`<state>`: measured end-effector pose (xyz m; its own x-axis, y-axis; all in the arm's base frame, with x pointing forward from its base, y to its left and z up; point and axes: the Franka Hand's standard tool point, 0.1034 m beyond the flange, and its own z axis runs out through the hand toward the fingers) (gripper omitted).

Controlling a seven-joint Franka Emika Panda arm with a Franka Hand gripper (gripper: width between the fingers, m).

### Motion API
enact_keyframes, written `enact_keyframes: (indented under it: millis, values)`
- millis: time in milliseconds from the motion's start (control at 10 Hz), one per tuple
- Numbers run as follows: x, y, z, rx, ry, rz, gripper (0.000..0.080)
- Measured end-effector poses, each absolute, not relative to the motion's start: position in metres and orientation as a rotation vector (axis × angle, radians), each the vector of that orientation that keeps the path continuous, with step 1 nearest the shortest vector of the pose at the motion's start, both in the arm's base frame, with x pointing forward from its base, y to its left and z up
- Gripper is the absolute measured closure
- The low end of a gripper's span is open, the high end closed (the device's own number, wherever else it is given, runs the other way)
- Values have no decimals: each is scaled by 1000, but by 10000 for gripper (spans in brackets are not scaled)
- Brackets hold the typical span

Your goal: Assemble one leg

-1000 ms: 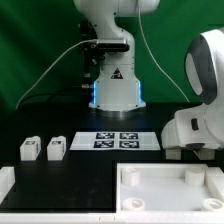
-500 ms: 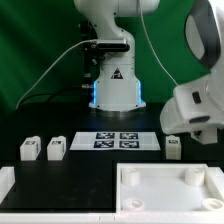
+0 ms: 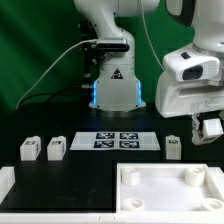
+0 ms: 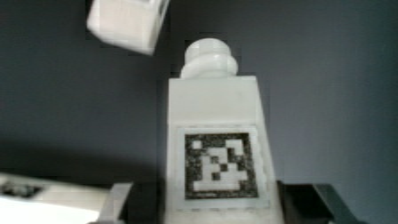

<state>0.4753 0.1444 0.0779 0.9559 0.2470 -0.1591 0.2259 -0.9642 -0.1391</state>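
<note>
My gripper (image 3: pixel 211 130) hangs above the table at the exterior view's right, shut on a leg (image 3: pixel 213 125). In the wrist view that leg (image 4: pixel 217 120) is a white block with a black-and-white marker and a round peg at its end, pinched between my dark fingers (image 4: pixel 125 200). Another leg (image 3: pixel 173 148) stands on the black table below and left of the gripper; it also shows in the wrist view (image 4: pixel 130 25). Two more legs (image 3: pixel 30 149) (image 3: pixel 56 149) stand side by side at the exterior view's left.
The large white tabletop (image 3: pixel 165 200) lies at the front right. The marker board (image 3: pixel 115 140) lies mid-table before the robot base (image 3: pixel 115 90). A white block (image 3: pixel 6 180) sits at the front left edge.
The arm has risen from low over the table at the right, lifting a leg with it. The leg standing on the table beneath it has come into view.
</note>
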Motion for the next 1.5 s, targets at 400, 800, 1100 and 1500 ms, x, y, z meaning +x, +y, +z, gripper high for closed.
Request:
enact_keyframes:
  millis: [400,800,1100,1500]
  values:
    - [542,113,169,-3009,-374,-278,506]
    - [548,94,169,-2938,-367,-905,506]
    - [560,98,167,-2942,-363,-844,506]
    - [603,114,139,-2906,-340,-856,506]
